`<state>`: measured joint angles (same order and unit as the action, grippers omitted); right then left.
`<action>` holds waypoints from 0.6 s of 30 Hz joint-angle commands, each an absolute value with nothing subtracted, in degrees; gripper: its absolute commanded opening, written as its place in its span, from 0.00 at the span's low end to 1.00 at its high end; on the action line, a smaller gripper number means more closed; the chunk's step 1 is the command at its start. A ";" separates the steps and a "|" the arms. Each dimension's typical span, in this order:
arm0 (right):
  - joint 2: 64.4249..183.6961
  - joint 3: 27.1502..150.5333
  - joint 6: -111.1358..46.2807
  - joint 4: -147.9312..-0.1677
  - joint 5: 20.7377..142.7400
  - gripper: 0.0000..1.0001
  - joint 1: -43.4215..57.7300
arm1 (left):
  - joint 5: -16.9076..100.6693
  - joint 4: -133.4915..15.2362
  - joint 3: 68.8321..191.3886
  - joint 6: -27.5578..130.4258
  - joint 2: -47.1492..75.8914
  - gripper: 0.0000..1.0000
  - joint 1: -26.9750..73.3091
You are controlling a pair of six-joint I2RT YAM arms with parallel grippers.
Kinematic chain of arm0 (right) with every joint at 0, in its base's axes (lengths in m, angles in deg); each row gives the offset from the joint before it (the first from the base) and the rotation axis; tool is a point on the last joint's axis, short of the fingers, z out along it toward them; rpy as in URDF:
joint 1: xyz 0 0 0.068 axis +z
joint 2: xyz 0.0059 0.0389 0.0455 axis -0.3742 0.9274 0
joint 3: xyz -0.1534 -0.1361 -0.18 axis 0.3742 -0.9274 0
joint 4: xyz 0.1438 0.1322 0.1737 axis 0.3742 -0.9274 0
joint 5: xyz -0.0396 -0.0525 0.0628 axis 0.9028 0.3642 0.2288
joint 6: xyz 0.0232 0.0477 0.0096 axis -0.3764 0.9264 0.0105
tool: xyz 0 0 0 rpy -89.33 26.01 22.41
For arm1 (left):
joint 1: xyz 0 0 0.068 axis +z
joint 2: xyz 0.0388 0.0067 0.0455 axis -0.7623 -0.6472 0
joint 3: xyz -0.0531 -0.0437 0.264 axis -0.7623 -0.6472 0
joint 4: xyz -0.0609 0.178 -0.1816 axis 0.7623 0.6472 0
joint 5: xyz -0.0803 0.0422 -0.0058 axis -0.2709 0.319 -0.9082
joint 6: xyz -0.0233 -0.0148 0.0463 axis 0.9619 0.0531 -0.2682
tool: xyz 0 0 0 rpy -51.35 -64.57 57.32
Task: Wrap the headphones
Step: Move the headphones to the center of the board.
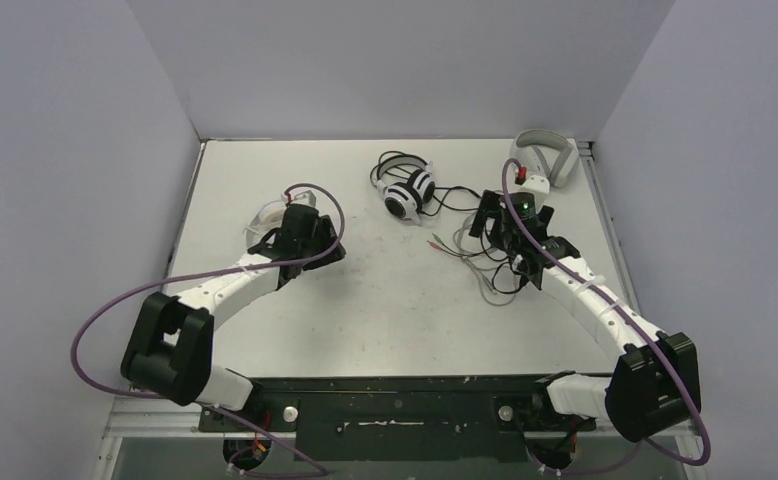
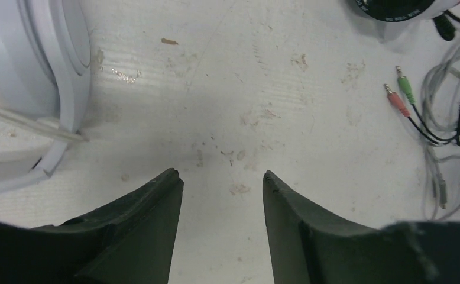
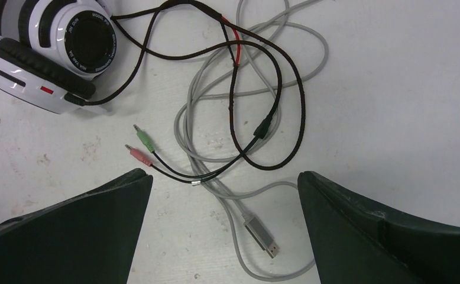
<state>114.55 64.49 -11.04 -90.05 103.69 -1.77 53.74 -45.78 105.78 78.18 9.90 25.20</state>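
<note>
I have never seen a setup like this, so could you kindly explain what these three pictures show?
Two robot arms are bolted at the near edge of a white table. The wide picture comes from a fixed camera above and behind them: the left arm on the left, the right arm on the right. The other two come from a camera on each wrist; the dark shapes at the bottom are that arm's jaws. Both pairs of jaws stand open and hold nothing. On the table lie a black-and-white headset with a loose black cable, a white pair near the left jaws, a grey pair at the far right corner, and a tangled grey cable.
</note>
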 commanded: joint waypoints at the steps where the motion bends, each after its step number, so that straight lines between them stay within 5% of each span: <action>1: 113.83 66.99 -9.71 -87.17 102.88 1.00 -2.24 | 56.78 -56.17 108.92 75.96 2.21 0.40 26.57; 6: 115.44 68.34 -8.60 -85.82 100.82 1.00 -2.35 | 52.46 -58.73 112.91 76.67 -6.46 0.02 31.11; 18: 136.16 84.23 -11.76 -82.21 100.70 1.00 3.91 | 52.94 -62.29 109.43 80.65 -9.51 0.01 41.88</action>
<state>130.13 76.41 -8.89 -85.81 101.11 1.01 52.40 -57.73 110.54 78.57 -8.79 38.18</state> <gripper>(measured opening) 0.999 0.006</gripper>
